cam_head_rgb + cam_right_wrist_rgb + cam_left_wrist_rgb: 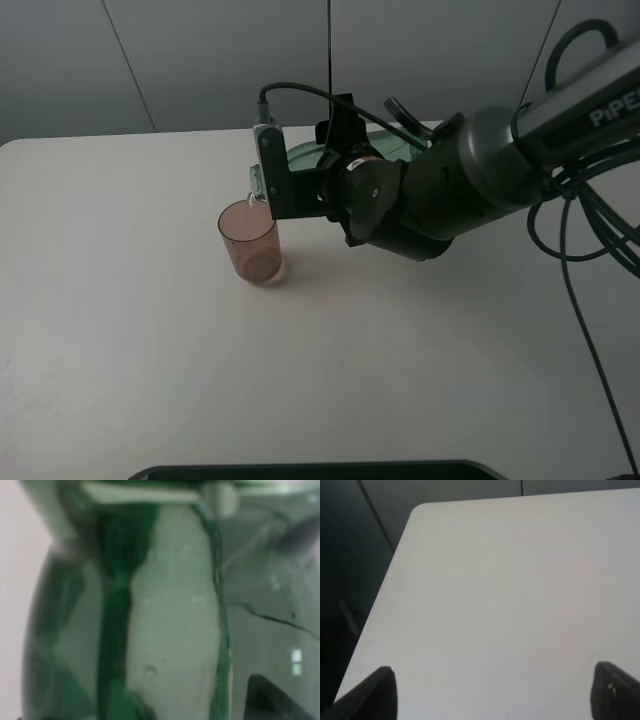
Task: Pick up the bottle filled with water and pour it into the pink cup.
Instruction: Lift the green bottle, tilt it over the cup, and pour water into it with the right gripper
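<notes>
Pinching bottle in right pincer, tipped sideways, mouth just above pink cup on table. Spread apart at left pincer.

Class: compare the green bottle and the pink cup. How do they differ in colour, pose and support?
Colour: the bottle is green-tinted, the pink cup brownish-pink.
Pose: the bottle is tipped near level, mouth at the pink cup's rim; the pink cup stands upright.
Support: the right gripper holds the bottle; the pink cup rests on the table.
Both are see-through.
</notes>
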Robot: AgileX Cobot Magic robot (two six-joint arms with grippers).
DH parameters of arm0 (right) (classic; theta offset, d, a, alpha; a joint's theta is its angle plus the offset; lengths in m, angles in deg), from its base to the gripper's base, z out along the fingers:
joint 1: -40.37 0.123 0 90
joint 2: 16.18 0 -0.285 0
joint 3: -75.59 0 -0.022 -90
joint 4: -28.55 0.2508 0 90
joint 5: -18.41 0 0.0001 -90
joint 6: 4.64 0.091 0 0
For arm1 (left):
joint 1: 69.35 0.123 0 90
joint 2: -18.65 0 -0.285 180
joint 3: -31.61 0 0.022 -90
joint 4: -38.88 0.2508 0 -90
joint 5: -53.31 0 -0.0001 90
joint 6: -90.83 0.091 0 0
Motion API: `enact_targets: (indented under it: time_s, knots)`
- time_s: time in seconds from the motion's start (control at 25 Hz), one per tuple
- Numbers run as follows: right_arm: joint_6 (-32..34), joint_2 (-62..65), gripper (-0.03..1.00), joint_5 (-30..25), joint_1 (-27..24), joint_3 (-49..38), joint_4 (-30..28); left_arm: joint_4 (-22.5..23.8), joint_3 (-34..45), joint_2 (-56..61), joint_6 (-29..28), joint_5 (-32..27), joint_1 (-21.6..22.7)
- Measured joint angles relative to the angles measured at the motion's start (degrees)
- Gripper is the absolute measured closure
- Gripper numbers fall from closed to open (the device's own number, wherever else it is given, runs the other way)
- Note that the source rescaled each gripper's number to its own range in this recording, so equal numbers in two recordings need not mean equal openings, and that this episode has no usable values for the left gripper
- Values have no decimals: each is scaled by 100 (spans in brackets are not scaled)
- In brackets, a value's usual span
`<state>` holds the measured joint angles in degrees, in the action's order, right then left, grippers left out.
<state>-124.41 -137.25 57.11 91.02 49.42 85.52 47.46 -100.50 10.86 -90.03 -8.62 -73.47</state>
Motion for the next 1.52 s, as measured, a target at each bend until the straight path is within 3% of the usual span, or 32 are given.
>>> enact_targets:
  time_s: [1.52]
  knots:
    - [0,0,97,158,12,0,-671,0,0,0,0,0,0]
